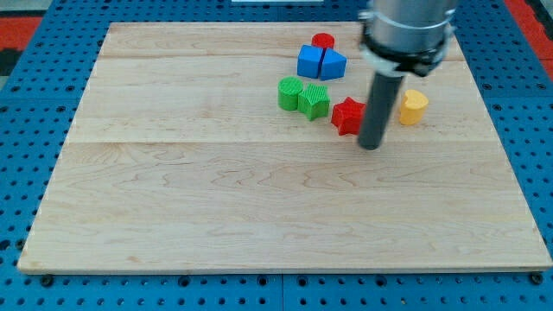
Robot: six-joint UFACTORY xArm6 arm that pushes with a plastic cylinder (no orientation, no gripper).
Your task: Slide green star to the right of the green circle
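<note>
The green star [315, 101] sits on the wooden board [216, 190] at the upper middle, touching the right side of the green circle [290, 92]. My tip [370, 146] rests on the board to the lower right of the green star. It is just to the right of and below a red star [347, 115], which lies between the tip and the green star. The rod hides the red star's right edge.
A blue cube [309, 61] and a blue wedge-like block [333, 63] sit above the green blocks, with a red cylinder [322, 41] behind them. A yellow block [414, 106] lies to the right of the rod. The arm's body hangs over the board's top right.
</note>
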